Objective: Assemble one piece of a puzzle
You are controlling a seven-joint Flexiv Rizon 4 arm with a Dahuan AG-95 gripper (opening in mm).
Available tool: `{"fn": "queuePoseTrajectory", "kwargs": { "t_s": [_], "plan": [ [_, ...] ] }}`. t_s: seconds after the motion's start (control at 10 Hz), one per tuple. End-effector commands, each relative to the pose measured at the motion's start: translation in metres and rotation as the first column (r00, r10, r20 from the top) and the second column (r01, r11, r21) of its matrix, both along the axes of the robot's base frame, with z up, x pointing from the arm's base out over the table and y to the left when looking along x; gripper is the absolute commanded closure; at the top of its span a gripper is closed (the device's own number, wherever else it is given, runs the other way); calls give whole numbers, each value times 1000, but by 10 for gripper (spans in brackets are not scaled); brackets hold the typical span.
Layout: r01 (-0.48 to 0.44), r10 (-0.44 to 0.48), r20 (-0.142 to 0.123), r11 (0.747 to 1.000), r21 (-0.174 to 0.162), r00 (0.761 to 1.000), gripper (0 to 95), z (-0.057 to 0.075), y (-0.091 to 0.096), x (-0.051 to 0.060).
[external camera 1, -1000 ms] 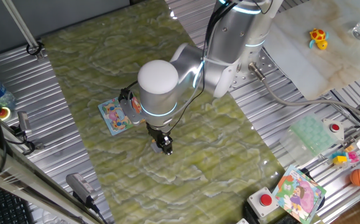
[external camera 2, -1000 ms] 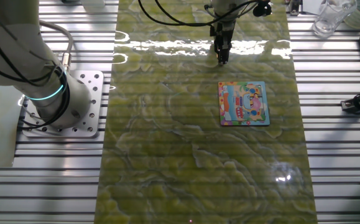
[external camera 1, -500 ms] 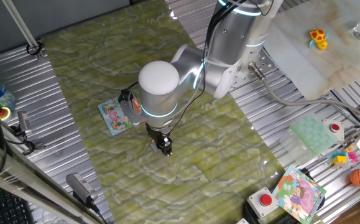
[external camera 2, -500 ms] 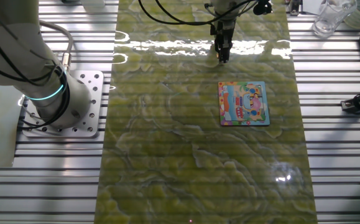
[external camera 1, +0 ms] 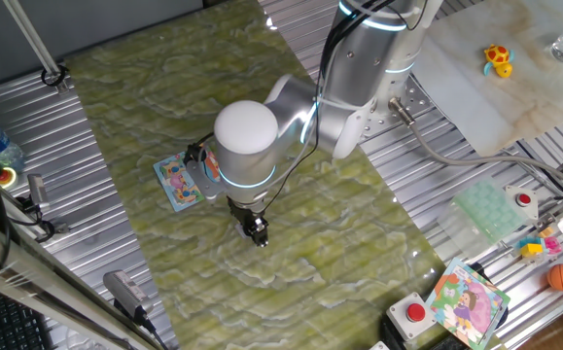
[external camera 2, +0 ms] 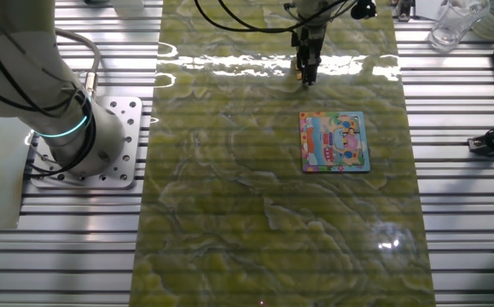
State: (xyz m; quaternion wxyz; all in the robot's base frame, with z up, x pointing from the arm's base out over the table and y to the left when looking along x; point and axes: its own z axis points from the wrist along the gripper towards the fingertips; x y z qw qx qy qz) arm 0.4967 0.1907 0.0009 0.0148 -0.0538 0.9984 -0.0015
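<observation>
— So, how many small square blue-bordered cartoon puzzles (external camera 2: 334, 141) lie on the green marbled worktop (external camera 2: 229, 222)?
— One, apart from the black claw (external camera 2: 306, 77), whose jaws I cannot tell; no loose piece visible.

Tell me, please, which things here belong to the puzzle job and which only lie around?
For the job:
puzzle
gripper
The loose piece cannot be made out.

Lying about:
girl picture board
orange ball
yellow toy
red button box

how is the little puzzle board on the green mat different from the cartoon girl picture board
The puzzle is smaller, blue-bordered, lying on the green mat beside the arm. The cartoon-girl board is larger, green-edged, sitting off the mat near a red button. Both are colourful, square cartoon pictures.
</observation>
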Motion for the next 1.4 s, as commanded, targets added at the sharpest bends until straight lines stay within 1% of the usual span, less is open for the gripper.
{"fn": "queuePoseTrajectory", "kwargs": {
  "t_s": [0.1, 0.7, 0.8, 0.9, 1.0, 1.1, 1.3, 1.4],
  "plan": [
    [-3, 3, 1, 1000, 0, 1000, 190, -3, 0, 0],
    [-1, 1, 0, 1000, -2, 1000, 190, -3, 0, 0],
    [0, 0, 0, 1000, -3, 1000, 380, -3, 0, 0],
    [1, -1, 0, 1000, -2, 1000, 380, -3, 0, 0],
    [4, -4, -4, 1000, 9, 1000, 380, -2, 0, 0],
    [5, -5, -7, 1000, 9, 1000, 380, 1, 0, 0],
    [1, -1, -3, 1000, -3, 1000, 380, -1, -1, 0],
    [-1, 1, -6, 1000, -8, 1000, 380, -1, -1, 0]
  ]
}}
